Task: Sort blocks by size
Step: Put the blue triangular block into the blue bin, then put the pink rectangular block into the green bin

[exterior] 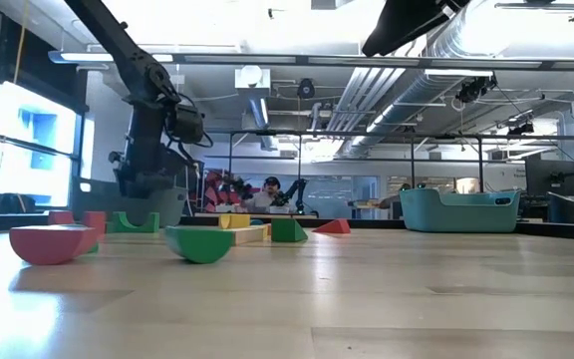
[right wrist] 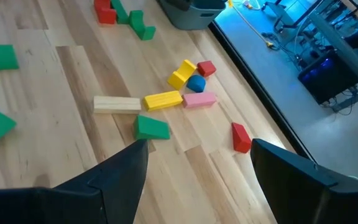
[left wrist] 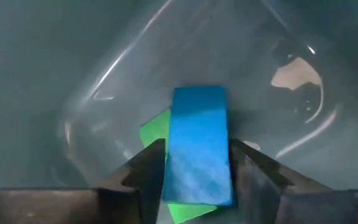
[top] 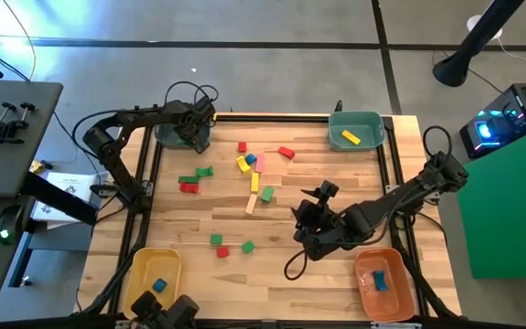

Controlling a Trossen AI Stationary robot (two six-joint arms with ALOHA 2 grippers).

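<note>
My left gripper (top: pixel 197 128) reaches down into the teal bin (top: pixel 164 137) at the table's far left corner. In the left wrist view, its open fingers stand close on either side of a blue bar block (left wrist: pixel 197 143), which lies on a green block (left wrist: pixel 157 127) on the bin's floor. My right gripper (right wrist: pixel 197 168) hangs open and empty above the table's right half (top: pixel 307 219). Loose blocks are scattered over the table's middle: a red (top: pixel 286 153), a pink (top: pixel 260 163), a yellow bar (top: pixel 255 182), a tan bar (top: pixel 251 204), a green (top: pixel 216 239).
A second teal bin (top: pixel 356 119) at the far right corner holds a yellow block (top: pixel 351 137). The yellow bin (top: pixel 140 274) at the near left and the orange bin (top: pixel 400 283) at the near right each hold a blue block. A black frame edges the table.
</note>
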